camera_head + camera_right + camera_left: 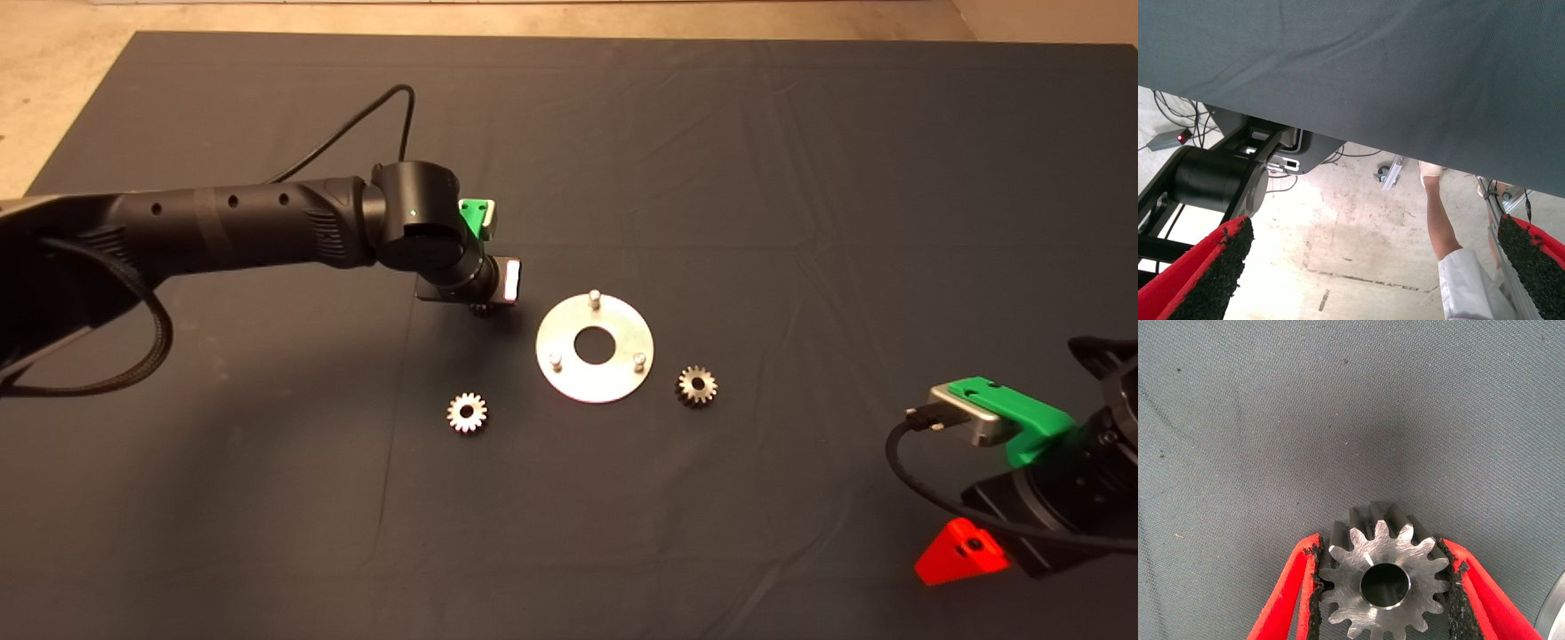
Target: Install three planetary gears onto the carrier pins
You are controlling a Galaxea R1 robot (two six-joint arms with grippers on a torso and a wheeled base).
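My left gripper point(1382, 547) is shut on one planetary gear point(1383, 583), its black pads pressed against the teeth on both sides, just above the mat. In the head view this gear point(480, 309) peeks out under the left wrist, just left of the shiny disc point(613, 373). The disc's three carrier pins point(595, 297) point(556, 360) point(638, 359) stand bare. A second gear point(467, 412) lies flat on the mat, nearer than the disc on its left. A third gear point(698, 386) lies close to the disc's right. My right gripper point(960, 553) is parked at the lower right, open.
The dark mat point(800, 178) covers the table. The disc's edge point(1555, 613) shows beside the left fingers. The right wrist view point(1375, 230) looks past the mat's edge at the floor, with a person's leg point(1441, 220) and the robot's base point(1218, 180).
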